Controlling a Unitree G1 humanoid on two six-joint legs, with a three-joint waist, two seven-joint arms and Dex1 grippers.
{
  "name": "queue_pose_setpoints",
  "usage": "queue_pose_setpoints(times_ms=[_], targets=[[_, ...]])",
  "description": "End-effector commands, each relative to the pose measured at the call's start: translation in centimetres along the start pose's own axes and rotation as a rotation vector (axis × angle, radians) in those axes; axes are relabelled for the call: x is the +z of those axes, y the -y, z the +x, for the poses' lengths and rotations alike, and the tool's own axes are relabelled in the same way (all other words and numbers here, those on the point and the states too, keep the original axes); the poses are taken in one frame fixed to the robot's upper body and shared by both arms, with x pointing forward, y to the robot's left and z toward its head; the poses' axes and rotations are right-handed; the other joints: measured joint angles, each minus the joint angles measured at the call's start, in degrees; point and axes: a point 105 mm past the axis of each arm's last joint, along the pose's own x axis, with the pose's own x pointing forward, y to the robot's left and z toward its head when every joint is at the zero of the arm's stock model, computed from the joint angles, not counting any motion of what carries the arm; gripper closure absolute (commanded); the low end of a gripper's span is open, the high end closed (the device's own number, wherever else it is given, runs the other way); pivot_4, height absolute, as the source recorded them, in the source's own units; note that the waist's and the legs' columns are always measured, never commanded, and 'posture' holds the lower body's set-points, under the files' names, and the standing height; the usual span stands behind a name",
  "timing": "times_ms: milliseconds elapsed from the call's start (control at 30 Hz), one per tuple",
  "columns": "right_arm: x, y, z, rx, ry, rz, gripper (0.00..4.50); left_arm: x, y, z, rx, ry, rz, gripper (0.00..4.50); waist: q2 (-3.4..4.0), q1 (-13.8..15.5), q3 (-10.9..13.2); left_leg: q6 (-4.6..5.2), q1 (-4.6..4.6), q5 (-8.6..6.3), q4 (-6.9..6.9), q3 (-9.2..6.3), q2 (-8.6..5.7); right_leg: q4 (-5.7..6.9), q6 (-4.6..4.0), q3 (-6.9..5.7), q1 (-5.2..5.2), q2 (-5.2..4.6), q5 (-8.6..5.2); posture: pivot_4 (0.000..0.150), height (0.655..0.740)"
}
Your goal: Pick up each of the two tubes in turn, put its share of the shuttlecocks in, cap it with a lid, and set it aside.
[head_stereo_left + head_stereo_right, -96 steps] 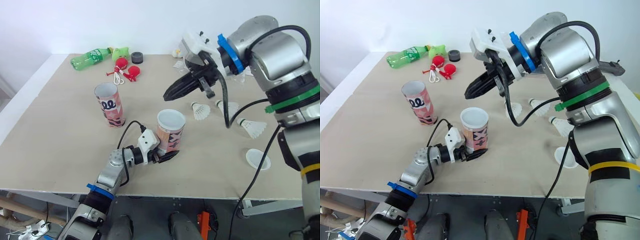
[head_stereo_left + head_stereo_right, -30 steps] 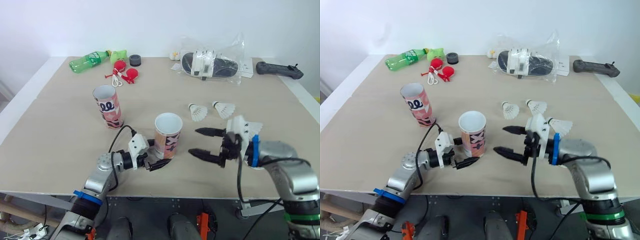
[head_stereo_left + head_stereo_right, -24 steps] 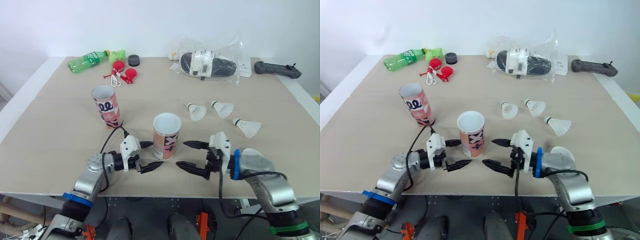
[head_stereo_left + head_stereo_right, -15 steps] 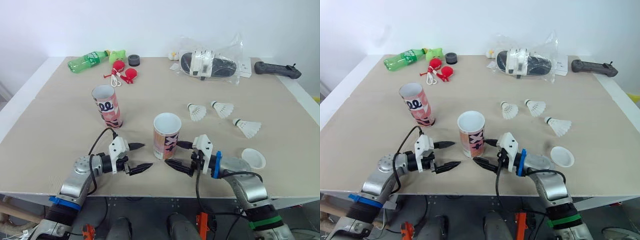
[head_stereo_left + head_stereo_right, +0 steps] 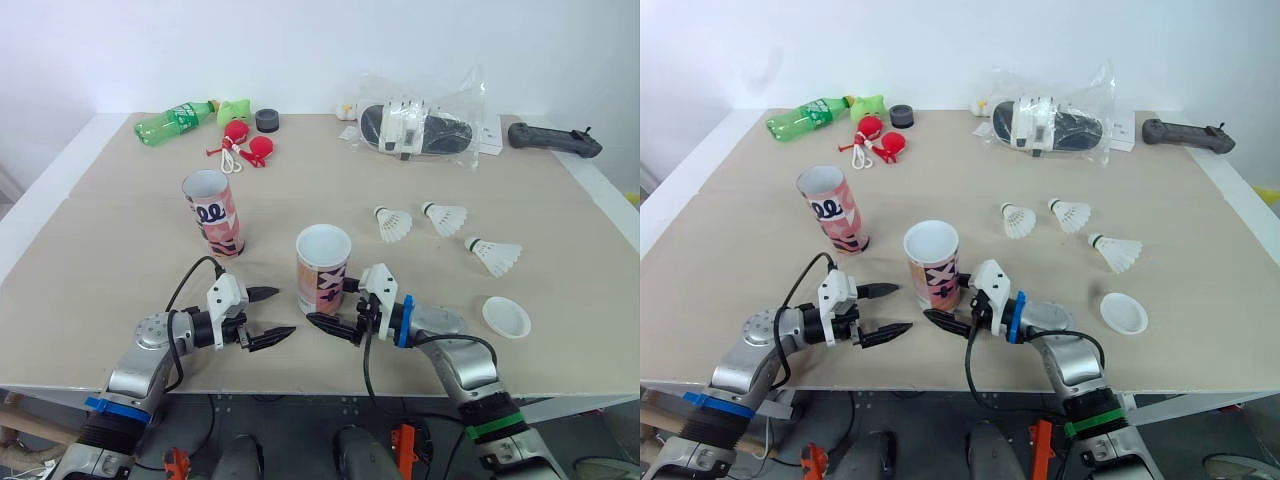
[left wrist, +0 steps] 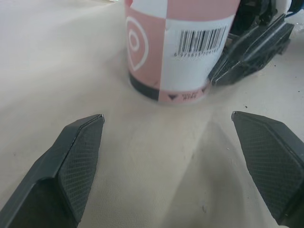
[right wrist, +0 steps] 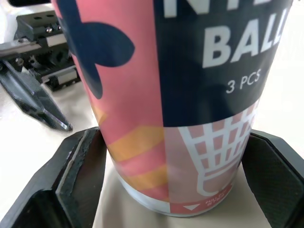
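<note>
Pickup of the nearer pink-and-white printed cardboard tube [image 5: 323,268] seems begun: the right gripper [image 5: 331,303] is open around its base, the left gripper [image 5: 285,311] gapes empty beside it. Closing the right gripper on the tube comes next, I'd say.

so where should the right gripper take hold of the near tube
Low on the round wall of the near tube, level from the robot's right, where the right gripper is. It stands upright, mouth closed by a white lid, so a side hold leaves the lid free.
</note>
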Motion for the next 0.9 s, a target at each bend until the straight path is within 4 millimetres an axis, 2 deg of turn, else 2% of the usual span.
queue_pose_setpoints(times_ms=[33, 167, 200, 300, 367, 467, 533, 667, 767, 833, 900], targets=[[1.2, 0.1, 1.0, 0.005, 0.044, -0.039, 0.00, -0.5, 0.0, -0.5, 0.012, -0.024, -0.019, 0.06, 0.00, 0.0, 0.0, 0.00, 0.00, 0.00, 0.00, 0.00, 0.00, 0.00, 0.00, 0.00, 0.00, 0.00, 0.00, 0.150, 0.7400], [1.0, 0.0, 1.4, 0.019, 0.043, -0.038, 0.00, -0.4, 0.1, -0.4, 0.008, -0.022, -0.020, 0.06, 0.00, 0.0, 0.0, 0.00, -0.01, 0.00, -0.01, 0.00, 0.00, 0.00, 0.00, 0.00, 0.00, 0.00, -0.01, 0.150, 0.7400], [1.1, 0.1, 1.5, 0.019, 0.047, -0.040, 0.54, -0.3, 0.1, -0.4, 0.008, -0.021, -0.020, 0.00, 0.00, 0.0, 0.0, 0.00, -0.01, 0.00, -0.01, 0.00, 0.00, 0.00, 0.01, 0.00, 0.00, 0.00, -0.02, 0.150, 0.7400], [1.5, 0.1, 1.4, 0.018, 0.061, -0.041, 1.16, -0.1, 0.2, -0.3, 0.008, -0.016, -0.022, 0.00, 0.00, 0.0, 0.0, 0.00, -0.01, 0.00, -0.01, 0.00, 0.00, 0.00, 0.00, 0.00, 0.00, 0.00, -0.01, 0.150, 0.7400], [2.1, 0.2, 1.1, 0.008, 0.079, -0.043, 1.28, 0.0, 0.2, -0.2, 0.009, -0.012, -0.024, 0.00, 0.00, 0.0, 0.0, 0.00, -0.01, 0.00, -0.01, 0.00, 0.00, 0.00, 0.00, 0.00, 0.00, 0.00, -0.01, 0.150, 0.7400], [4.2, 1.2, -0.4, -0.081, 0.145, -0.052, 1.28, 0.8, 0.2, 0.3, 0.014, 0.009, -0.026, 0.00, 0.01, 0.1, 0.0, 0.00, -0.05, 0.00, -0.01, 0.00, 0.00, 0.00, 0.01, 0.00, -0.02, -0.01, -0.02, 0.150, 0.7400], [5.9, 2.5, -2.1, -0.182, 0.194, -0.046, 1.28, 1.6, 0.2, 0.9, 0.011, 0.028, -0.019, 0.00, -0.01, 0.2, 0.0, 0.00, -0.13, 0.00, 0.00, 0.00, 0.00, 0.00, 0.02, 0.00, -0.09, -0.01, -0.02, 0.150, 0.7400], [10.0, 6.3, -7.5, -0.482, 0.311, -0.043, 1.28, 4.2, 0.3, 3.0, 0.011, 0.112, -0.013, 0.00, -0.15, 0.8, 0.2, -0.01, -0.21, 0.01, 0.02, -0.03, -0.04, 0.00, 0.04, -0.02, -0.12, -0.05, -0.01, 0.150, 0.7400], [11.9, 8.4, -11.1, -0.679, 0.356, -0.052, 1.28, 5.6, 0.2, 4.5, 0.015, 0.150, -0.014, 0.00, -0.20, 1.2, 0.2, -0.01, -0.25, 0.01, 0.06, -0.02, -0.08, -0.02, 0.07, -0.02, -0.12, -0.09, 0.00, 0.150, 0.7400], [12.7, 10.3, -14.5, -0.873, 0.365, -0.076, 1.28, 6.8, 0.2, 5.8, 0.020, 0.178, -0.006, 0.00, -0.20, 1.3, 0.2, -0.01, -0.23, 0.01, 0.04, -0.02, -0.09, -0.02, 0.08, -0.02, -0.12, -0.09, -0.01, 0.150, 0.7400], [13.1, 11.9, -18.5, -1.087, 0.364, -0.109, 1.28, 8.3, 1.1, 7.7, -0.015, 0.224, -0.013, 0.00, -0.19, 1.6, 0.2, 0.00, -0.22, 0.00, -0.01, -0.02, -0.08, -0.02, 0.06, -0.01, -0.13, -0.07, -0.04, 0.150, 0.7400]])
